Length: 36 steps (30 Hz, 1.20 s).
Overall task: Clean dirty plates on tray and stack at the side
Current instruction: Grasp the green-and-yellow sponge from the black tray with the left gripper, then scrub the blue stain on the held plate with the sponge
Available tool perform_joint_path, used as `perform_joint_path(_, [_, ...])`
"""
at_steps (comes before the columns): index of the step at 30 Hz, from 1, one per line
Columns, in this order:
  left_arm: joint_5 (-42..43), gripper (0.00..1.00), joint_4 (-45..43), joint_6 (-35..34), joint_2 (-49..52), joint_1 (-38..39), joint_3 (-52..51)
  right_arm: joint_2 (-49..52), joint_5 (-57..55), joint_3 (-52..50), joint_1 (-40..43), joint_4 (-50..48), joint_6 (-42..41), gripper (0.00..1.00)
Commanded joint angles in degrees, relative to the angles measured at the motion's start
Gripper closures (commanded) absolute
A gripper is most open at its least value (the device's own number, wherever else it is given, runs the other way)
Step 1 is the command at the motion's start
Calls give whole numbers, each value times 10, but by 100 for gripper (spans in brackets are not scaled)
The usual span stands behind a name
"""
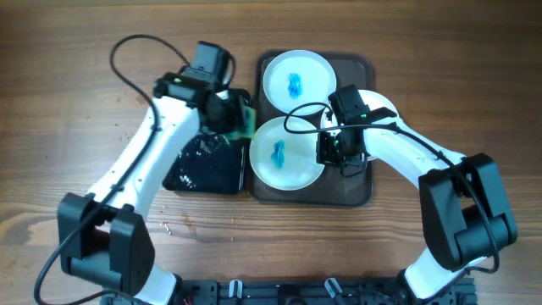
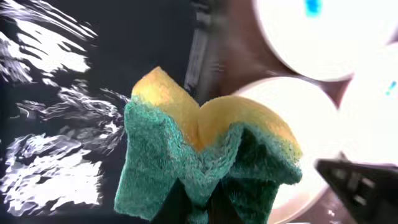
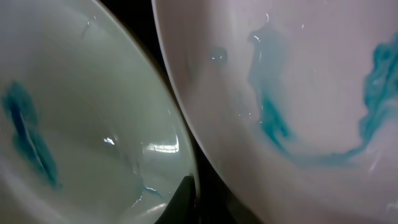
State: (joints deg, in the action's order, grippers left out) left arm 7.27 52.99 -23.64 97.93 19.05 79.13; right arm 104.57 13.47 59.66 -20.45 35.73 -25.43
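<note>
**While sponge is clamped, three soiled plates sit on tray**

As seen from overhead, a dark tray (image 1: 362, 191) is found midway along the counter, toward its far edge. Three white plates smeared blue are recorded on it: a far plate (image 1: 296, 80), a near plate (image 1: 284, 157) and a right-hand plate (image 1: 381, 106), the last partly covered by the right arm. A black basin (image 1: 207, 169) stands just beside the tray, on the side of the left edge. The left gripper (image 1: 235, 119) is closed on a sponge (image 1: 248, 123) above the basin's far corner. The right gripper (image 1: 332, 151) is placed at the near plate's rim; its fingers are closed.

From the left wrist, the sponge (image 2: 205, 155) is seen squeezed into a fold, yellow above and green below, with the wet basin (image 2: 50, 124) behind it.

From the right wrist, two smeared surfaces fill the frame, a left-side plate (image 3: 74, 124) and a right-side plate (image 3: 298, 93). One dark fingertip (image 3: 185, 190) is noted at the left-side plate's edge.
</note>
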Motion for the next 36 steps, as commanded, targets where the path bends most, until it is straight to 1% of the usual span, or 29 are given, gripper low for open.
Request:
perform_joint_path(1, [49,96,-67,-32,31,65,6,9,-19,-9,2,12,19,96])
perform_joint_path(3, [49,96,-96,-54,64,89,6,9,-19,-9,2,12,18,96])
perform_joint_path(4, [56,96,-119,-71,101,107,6,9,-19,-9,2,12,13,96])
perform_joint_path(6, [80,96,-137,-71,146,123,6,9,-19,-9,2,12,12,96])
perform_joint_path(7, [70,96,-136,-71,169,128,6,9,-19,-9,2,12,12,96])
perform_joint_path(8, [37,96,-129,-71,195,128,6,9,-19,-9,2,12,12,96])
perform_joint_path(10, [-9,96,-115,-71,211,122,6,9,-19,-9,2,12,12,96])
perform_joint_path(11, [-68,96,-98,-71,213,115,6,9,-19,-9,2,12,12,96])
perform_joint_path(14, [-192,96,-51,-66,212,99,8,9,-15,-9,2,12,2,96])
perform_joint_path(15, [-211,96,-36,-59,212,94,8,9,-15,-9,2,12,-5,96])
perform_joint_path(16, [-203,96,-30,-51,212,91,8,9,-15,-9,2,11,-13,96])
perform_joint_path(17, [-159,96,-30,-45,212,91,8,9,-15,-9,2,12,-18,96])
perform_joint_path(18, [-81,96,-38,-23,212,91,8,9,-15,-9,2,11,-18,96])
perform_joint_path(19, [36,96,-52,-2,212,93,7,9,-15,-9,2,11,-18,96])
perform_joint_path(21, [195,96,-90,7,212,103,1,9,-15,-9,2,11,-17,96])
perform_joint_path(22, [243,96,-117,7,212,112,-5,9,-15,-9,2,11,-17,96])
perform_joint_path(23, [274,96,-144,3,213,126,-14,9,-15,-9,2,11,-17,96])
perform_joint_path(24, [279,96,-161,-8,215,140,-20,9,-15,-9,2,12,-17,96])
perform_joint_path(26, [278,96,-170,-7,221,163,-23,9,-15,-9,2,12,-17,96])
perform_joint_path(29, [260,96,-160,-7,231,178,-23,9,-15,-9,2,12,-17,96])
perform_joint_path(32, [176,96,-105,-8,231,173,-23,9,-15,-9,2,12,-17,96])
perform_joint_path(33, [144,96,-87,-8,231,170,-23,9,-15,-9,2,12,-17,96])
perform_joint_path(35, [20,96,-31,-8,231,150,-23,9,-15,-9,2,12,-18,96])
perform_joint_path(36, [-26,96,-12,-8,231,138,-23,9,-15,-9,2,12,-17,96])
